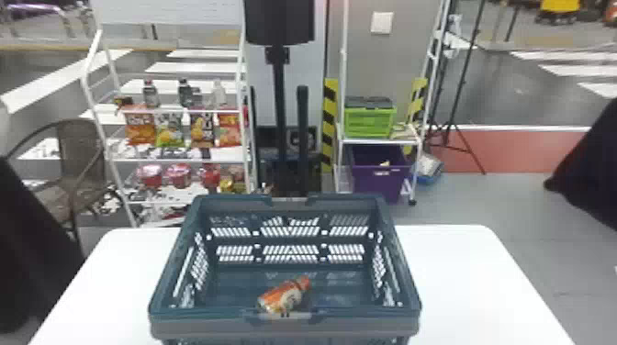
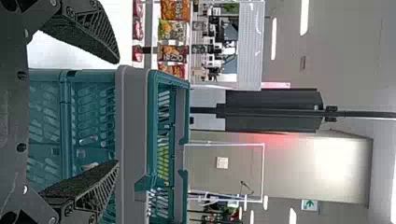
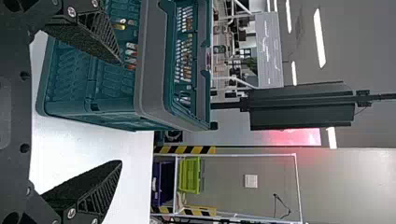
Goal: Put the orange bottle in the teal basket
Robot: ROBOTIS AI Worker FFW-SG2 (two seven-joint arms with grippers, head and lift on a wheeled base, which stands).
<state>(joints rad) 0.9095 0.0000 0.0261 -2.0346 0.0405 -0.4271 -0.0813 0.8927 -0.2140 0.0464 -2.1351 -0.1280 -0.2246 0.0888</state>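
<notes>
Your orange-labelled bottle [image 1: 281,298] lies on its side inside the teal plastic basket with the grey rim [image 1: 362,325], close to the near wall, its orange cap angled away and to your right. The basket stands on the white table [image 1: 463,275]. Your left gripper [image 2: 116,112] has its two black fingers spread wide near the basket; your right gripper [image 3: 121,113] has its fingers well apart too, also near it. Beyond the table, you have a white-framed rack of snack bags [image 1: 202,127] on your left, and a bright green crate [image 1: 368,123] above a purple bin [image 1: 378,183] on your right.
</notes>
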